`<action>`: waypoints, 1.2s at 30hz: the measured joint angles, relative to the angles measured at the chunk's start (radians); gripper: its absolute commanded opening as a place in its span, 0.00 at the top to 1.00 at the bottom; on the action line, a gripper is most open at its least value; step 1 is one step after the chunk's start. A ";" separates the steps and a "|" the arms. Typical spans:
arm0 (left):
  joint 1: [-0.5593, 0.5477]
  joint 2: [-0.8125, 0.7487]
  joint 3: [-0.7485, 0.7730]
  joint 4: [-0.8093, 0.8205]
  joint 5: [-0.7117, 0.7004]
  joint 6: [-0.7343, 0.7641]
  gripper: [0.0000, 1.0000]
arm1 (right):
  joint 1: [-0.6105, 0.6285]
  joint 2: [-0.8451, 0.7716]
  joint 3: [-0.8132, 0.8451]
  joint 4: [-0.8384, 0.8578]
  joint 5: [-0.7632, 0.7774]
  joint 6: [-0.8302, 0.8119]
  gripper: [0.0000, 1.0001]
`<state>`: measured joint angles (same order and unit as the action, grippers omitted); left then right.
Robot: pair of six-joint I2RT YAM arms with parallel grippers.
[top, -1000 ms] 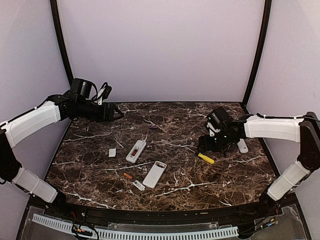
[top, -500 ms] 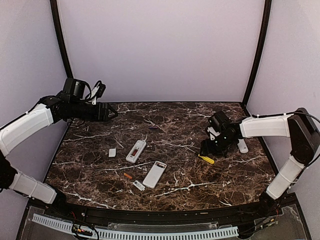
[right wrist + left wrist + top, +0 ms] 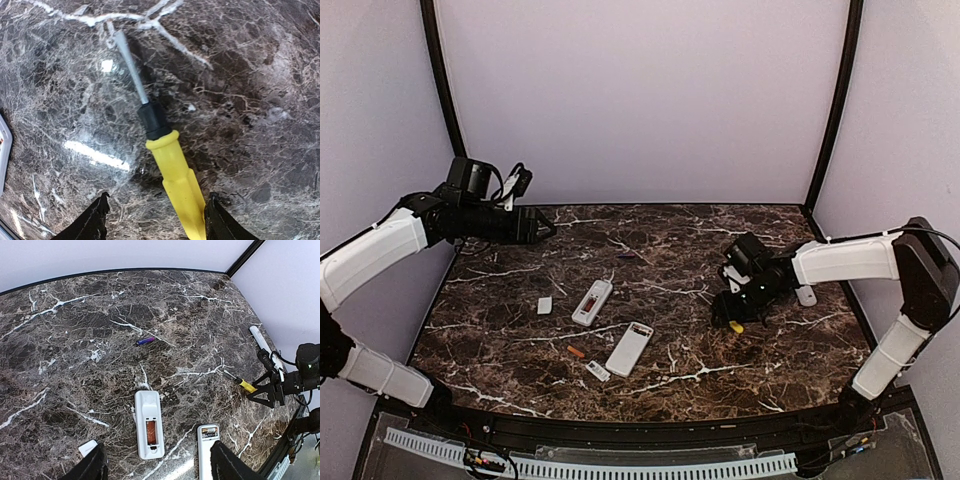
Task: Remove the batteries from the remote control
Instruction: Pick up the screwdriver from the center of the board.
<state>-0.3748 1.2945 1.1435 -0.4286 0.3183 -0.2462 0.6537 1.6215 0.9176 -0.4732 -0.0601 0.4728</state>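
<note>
Batteries (image 3: 151,433) partly hidden in remotes (image 3: 148,402), left gripper (image 3: 157,465) spread, empty, right gripper (image 3: 156,212) spread astride cut-off screwdriver (image 3: 172,160)

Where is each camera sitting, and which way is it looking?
Top external: high behind the arms, looking down at the table; both arms show.
Left wrist: on the raised left gripper, looking down across the remotes; its fingers show.
Right wrist: on the low right gripper, looking straight down at the yellow screwdriver; its fingers straddle it.
All three share the screwdriver.
</note>
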 measured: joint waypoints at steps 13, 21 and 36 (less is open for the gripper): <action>0.000 0.016 0.000 0.000 0.016 0.000 0.31 | 0.034 0.028 0.000 -0.003 0.038 0.019 0.53; 0.000 0.021 -0.002 0.000 0.023 0.000 0.30 | 0.034 0.042 0.000 0.005 0.039 0.020 0.68; 0.000 0.029 -0.025 0.021 0.089 -0.002 0.30 | 0.035 0.017 0.000 0.016 0.065 0.018 1.00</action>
<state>-0.3748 1.3231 1.1183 -0.4076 0.4076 -0.2478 0.6891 1.6386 0.9173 -0.4576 0.0051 0.4904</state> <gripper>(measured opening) 0.696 0.124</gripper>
